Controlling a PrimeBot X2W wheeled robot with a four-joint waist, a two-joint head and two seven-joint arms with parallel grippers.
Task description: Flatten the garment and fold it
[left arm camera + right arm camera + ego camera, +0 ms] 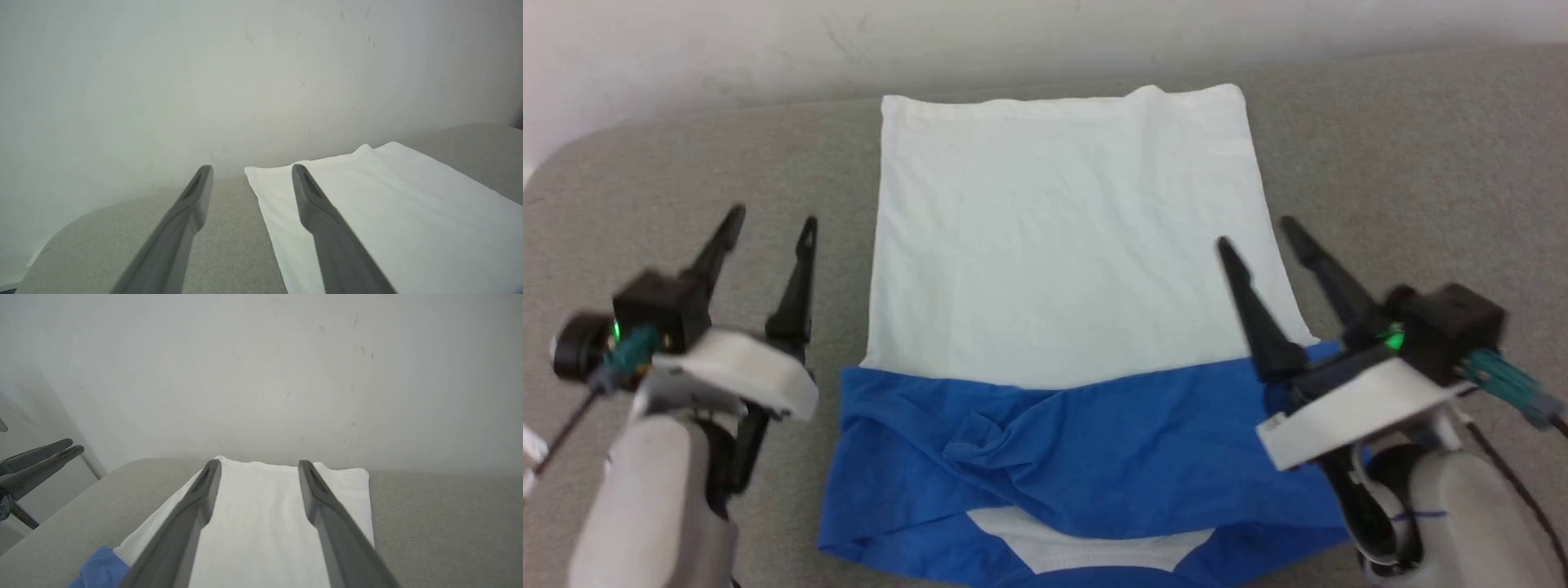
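Note:
The garment (1062, 245) lies flat in the middle of the grey surface, its white body stretching toward the wall and its blue sleeves (1078, 445) folded across the near end. Left of the cloth my left gripper (772, 220) hovers open over bare grey surface, holding nothing. My right gripper (1258, 230) stands open above the garment's right edge, near where white meets blue, also with nothing in it. The left wrist view has the white cloth (388, 212) to the right of the left gripper (252, 168). Between the fingers of the right gripper (259, 462), the white cloth (261, 514) lies in the right wrist view.
The grey padded surface (1421, 163) curves at its far left corner and ends at a pale wall (1013, 41) behind the garment. Bare grey surface lies on both sides of the cloth. The left gripper's fingers (41, 455) show at the left of the right wrist view.

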